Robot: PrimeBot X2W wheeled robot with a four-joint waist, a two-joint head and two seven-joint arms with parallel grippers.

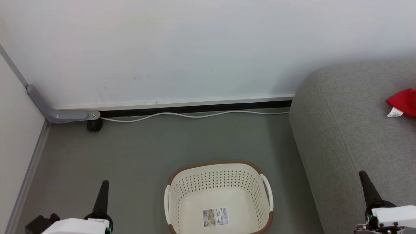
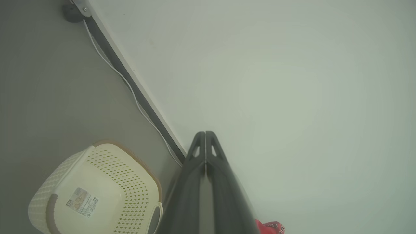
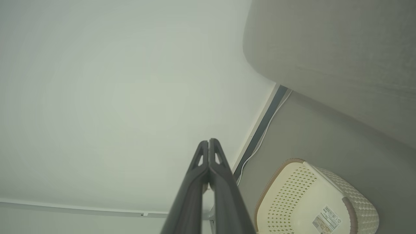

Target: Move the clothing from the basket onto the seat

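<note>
Clothing (image 1: 404, 101) lies on seat (image 1: 351, 130), white tag showing; basket (image 1: 214, 162) on floor holds just its label (image 1: 215, 217). Risk, as I judge: another reach in would only knock the basket over. Left gripper (image 1: 105, 183) and right gripper (image 1: 362, 174) fingers pressed together, holding nothing; label has a barcode, print too small to read.

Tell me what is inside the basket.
Inside the basket lies a paper label, flat on its floor; nothing else shows in it. The visible floor is bare, and the patch under the label is covered. The red clothing lies on the seat.
</note>
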